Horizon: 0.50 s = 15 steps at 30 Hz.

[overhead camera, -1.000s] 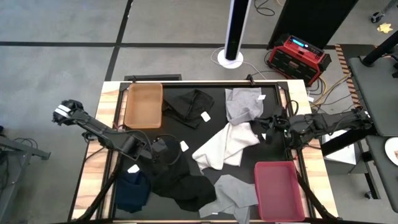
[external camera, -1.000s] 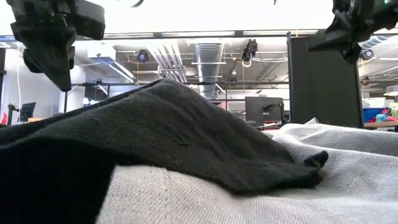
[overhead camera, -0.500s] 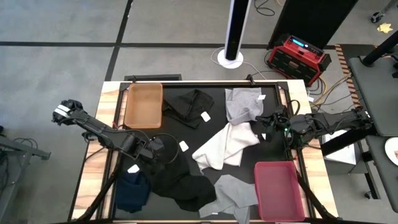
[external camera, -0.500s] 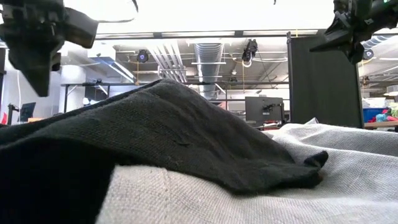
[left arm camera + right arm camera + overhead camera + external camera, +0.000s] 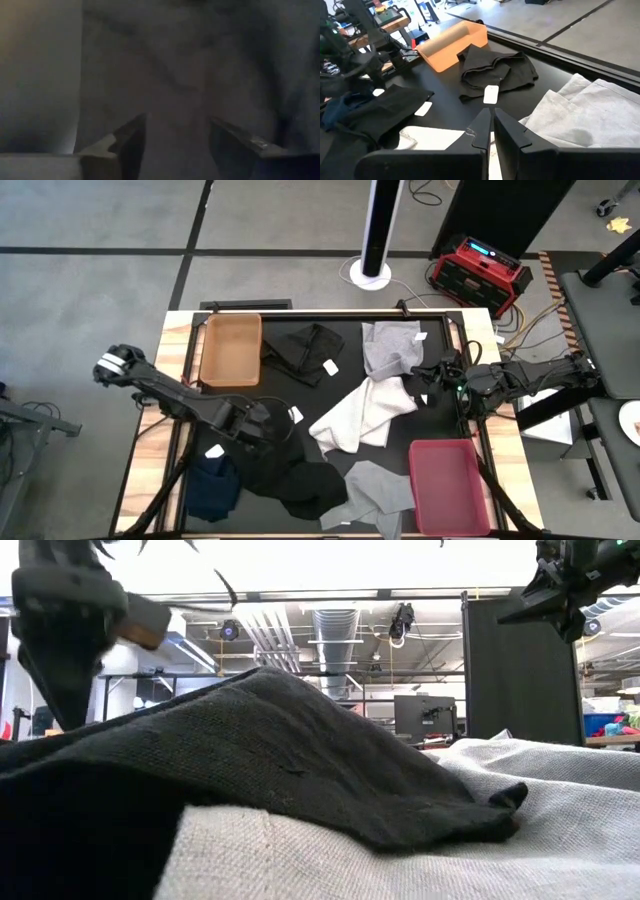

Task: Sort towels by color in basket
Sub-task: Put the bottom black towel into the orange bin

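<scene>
Black surface: dark mat on a wooden-edged table, carrying two baskets and the loose towels.
Orange basket: sitting at the far left corner of the mat, showing nothing inside.
Red basket: sitting at the near right corner, also showing nothing inside.
Black towel, far: lying crumpled just beside the orange basket, with a white tag at its edge.
Black towel, near: spreading across the near left of the mat, right under the left end effector.
Navy towel: bunching up at the near left corner, touching the near black towel.
White towel: lying mid-mat, overlapping the grey one behind it.
Grey towels: one lying at the far middle, one lying by the red basket's left wall.
Left end effector: hovering over the near black towel's far edge, fingers spread with dark cloth filling its wrist view and nothing pinched between them.
Right end effector: waiting near the far grey towel's right edge, fingers pressed together, holding nothing.
Progress: sorting is looking barely started; every towel is lying on the mat and none is sitting in either basket.
Remaining: all six visible towels are waiting to be lifted and dropped by colour.
</scene>
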{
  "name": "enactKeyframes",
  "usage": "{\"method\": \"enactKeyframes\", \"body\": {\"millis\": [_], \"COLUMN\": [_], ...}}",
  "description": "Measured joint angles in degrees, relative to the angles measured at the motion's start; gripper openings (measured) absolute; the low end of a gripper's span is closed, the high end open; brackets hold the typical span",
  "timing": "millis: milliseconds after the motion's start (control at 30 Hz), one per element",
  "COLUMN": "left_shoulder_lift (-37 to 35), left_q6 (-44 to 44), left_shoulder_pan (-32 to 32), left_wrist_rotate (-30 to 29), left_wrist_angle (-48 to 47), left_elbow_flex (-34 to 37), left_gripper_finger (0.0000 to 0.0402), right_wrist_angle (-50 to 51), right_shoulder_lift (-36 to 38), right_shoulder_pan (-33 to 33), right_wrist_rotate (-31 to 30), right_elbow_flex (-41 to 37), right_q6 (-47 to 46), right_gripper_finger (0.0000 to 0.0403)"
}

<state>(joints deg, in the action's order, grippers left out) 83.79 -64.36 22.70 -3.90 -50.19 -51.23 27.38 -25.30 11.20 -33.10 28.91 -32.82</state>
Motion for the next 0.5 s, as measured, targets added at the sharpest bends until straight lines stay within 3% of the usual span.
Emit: {"method": "enactKeyframes", "body": {"millis": [200, 500], "left_shoulder_lift": [5.7, 11.0], "left_q6": [2.0, 3.7], "left_shoulder_pan": [0.0, 0.2], "left_wrist_rotate": [0.0, 1.9], "left_wrist_angle": [0.3, 0.8], "left_elbow_flex": [-2.6, -3.1], "left_gripper_finger": [0.0245, 0.0249], "right_wrist_angle": [0.0, 0.0], "right_shoulder_lift": [0.0, 0.0], "right_shoulder_pan": [0.0, 0.0], "right_wrist_rotate": [0.0, 0.0], "right_elbow_flex": [0.0, 0.0], "right_q6": [0.0, 0.0], "right_gripper_finger": [0.0013, 0.0013]}}
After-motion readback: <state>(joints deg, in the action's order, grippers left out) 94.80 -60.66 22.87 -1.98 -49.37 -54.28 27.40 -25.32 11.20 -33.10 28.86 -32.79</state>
